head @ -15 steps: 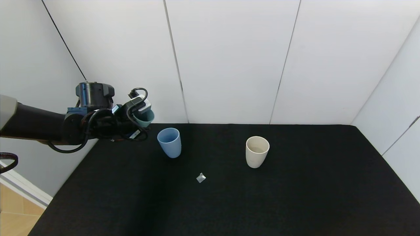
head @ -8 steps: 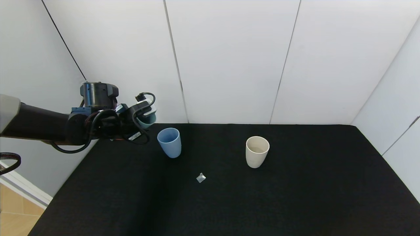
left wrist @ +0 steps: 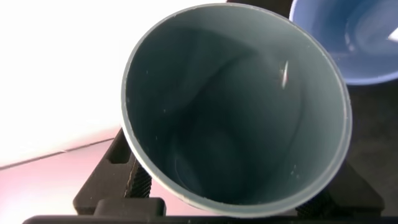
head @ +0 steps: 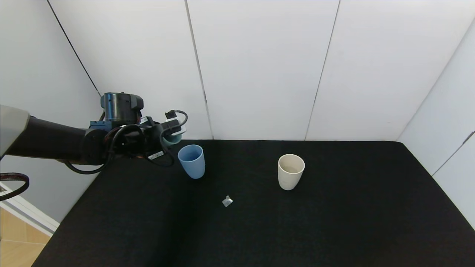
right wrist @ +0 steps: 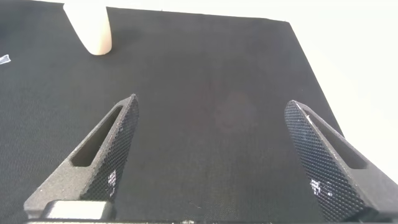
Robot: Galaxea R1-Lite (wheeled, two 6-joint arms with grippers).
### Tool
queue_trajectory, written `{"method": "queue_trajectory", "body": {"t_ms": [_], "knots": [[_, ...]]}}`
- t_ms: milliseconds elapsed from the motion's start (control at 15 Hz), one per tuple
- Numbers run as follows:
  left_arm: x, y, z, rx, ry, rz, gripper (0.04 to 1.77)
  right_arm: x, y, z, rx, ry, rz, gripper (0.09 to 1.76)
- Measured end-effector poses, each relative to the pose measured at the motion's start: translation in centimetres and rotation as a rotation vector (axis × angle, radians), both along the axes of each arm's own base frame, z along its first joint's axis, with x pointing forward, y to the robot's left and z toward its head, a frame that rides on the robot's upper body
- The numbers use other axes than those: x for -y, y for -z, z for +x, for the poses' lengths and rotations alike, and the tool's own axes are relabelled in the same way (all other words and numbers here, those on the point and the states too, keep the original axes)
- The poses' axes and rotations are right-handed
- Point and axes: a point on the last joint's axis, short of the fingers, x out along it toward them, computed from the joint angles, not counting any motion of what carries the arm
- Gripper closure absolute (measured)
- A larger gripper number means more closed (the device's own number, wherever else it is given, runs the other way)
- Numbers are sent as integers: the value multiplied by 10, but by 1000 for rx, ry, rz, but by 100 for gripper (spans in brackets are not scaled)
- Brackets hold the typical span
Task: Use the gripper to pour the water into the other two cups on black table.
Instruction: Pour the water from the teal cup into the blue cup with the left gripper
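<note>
My left gripper (head: 171, 134) is shut on a teal-green cup (head: 173, 139) and holds it tilted just left of and above the light blue cup (head: 192, 161) on the black table (head: 334, 222). In the left wrist view the teal cup (left wrist: 233, 106) fills the frame, mouth toward the camera, with the blue cup's rim (left wrist: 357, 37) just beyond it. No water stream shows. The cream-beige cup (head: 290, 171) stands upright to the right; it also shows in the right wrist view (right wrist: 90, 25). My right gripper (right wrist: 217, 155) is open and empty over bare table.
A small clear crumpled scrap (head: 227, 201) lies on the table in front of and between the two cups. White wall panels (head: 259, 66) border the table at the back and right. The table's left edge drops to the floor.
My left gripper has moved slightly right and turned with the teal cup, coming closer to the blue cup. The two cups on the table have not moved.
</note>
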Motion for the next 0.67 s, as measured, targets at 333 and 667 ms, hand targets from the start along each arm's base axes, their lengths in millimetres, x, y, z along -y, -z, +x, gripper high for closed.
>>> {"method": "queue_trajectory", "body": {"t_ms": [333,667], "knots": [[6,-1,-1,0,-4,88,62,0,0,0,0,0,0,14],[8,0,1,3,-14,153,62,0,0,0,0,0,0,14]]}}
